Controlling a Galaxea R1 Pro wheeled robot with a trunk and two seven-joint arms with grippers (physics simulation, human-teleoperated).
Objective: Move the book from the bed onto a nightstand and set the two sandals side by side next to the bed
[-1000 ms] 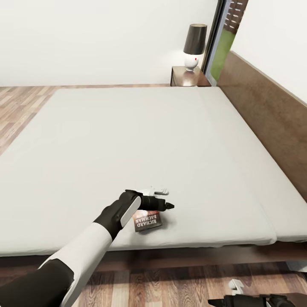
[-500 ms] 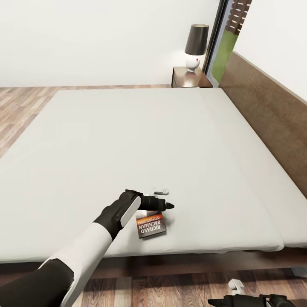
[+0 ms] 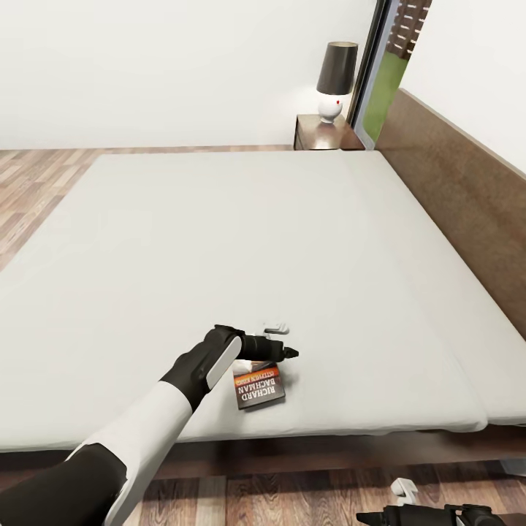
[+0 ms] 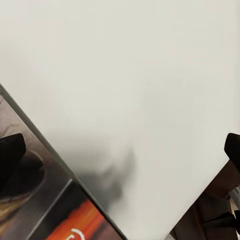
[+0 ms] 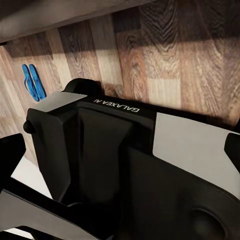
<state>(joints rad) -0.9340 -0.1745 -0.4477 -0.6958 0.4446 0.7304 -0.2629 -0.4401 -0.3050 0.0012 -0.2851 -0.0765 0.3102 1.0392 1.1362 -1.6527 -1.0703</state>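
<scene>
Head view: the book (image 3: 259, 385) lies flat on the bed (image 3: 241, 241) near its front edge, directly beneath the left gripper (image 3: 286, 346). It looks thin, light and somewhat flexible; pressed flat into the mattress, it probably needs pinching at an exposed edge. The right gripper (image 3: 380, 517) hangs low over the floor.

Left wrist view: the dark fingertips (image 4: 10, 152) stand wide apart, holding nothing, one over the book's cover.

Right wrist view: the sandals (image 5: 33, 81) lie side by side on the floor; whether this gripper is parted, I cannot tell.
</scene>
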